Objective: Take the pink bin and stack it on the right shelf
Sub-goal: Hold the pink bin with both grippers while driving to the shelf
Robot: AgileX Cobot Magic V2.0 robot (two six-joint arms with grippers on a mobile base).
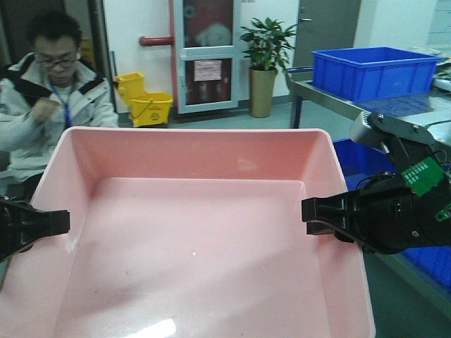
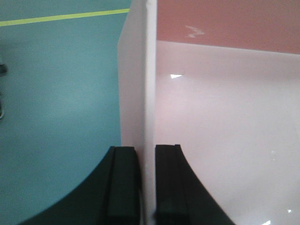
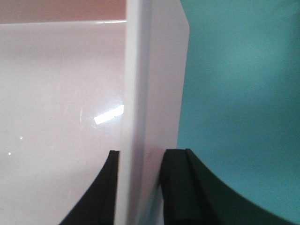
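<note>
1. Front view: the pink bin (image 1: 197,239) hangs crosswise in front of the robot, spanning from one claw to the other.
   - The left claw (image 1: 62,224) bites its left rim and the right claw (image 1: 309,215) bites its right rim, at about the same point along each side.
   - The shelf (image 1: 412,111), a grey metal tabletop, lies to the right of the right claw and a little beyond it. It looks lower than the bin's rim.
   - A blue crate (image 1: 373,70) stands on the far part of the shelf.
   - The right arm is the nearer one, so the coming move looks like a sideways carry to the right, with the right wall leading.

2. Left wrist view: the left claw (image 2: 145,185) is clenched on the bin (image 2: 225,117).
   - One finger presses the outer face of the wall and the other presses the inner face.
   - The wall runs straight ahead from the claw, and the bin's hollow lies to the claw's right.
   - Only teal floor shows beyond the wall, which suggests the bin rests on nothing.

3. Right wrist view: the right claw (image 3: 138,187) likewise grasps the bin (image 3: 56,93), its fingers close on both faces of the wall.
   - The hollow lies to the claw's left, with floor to its right.
   - The shelf is out of sight here.
</note>
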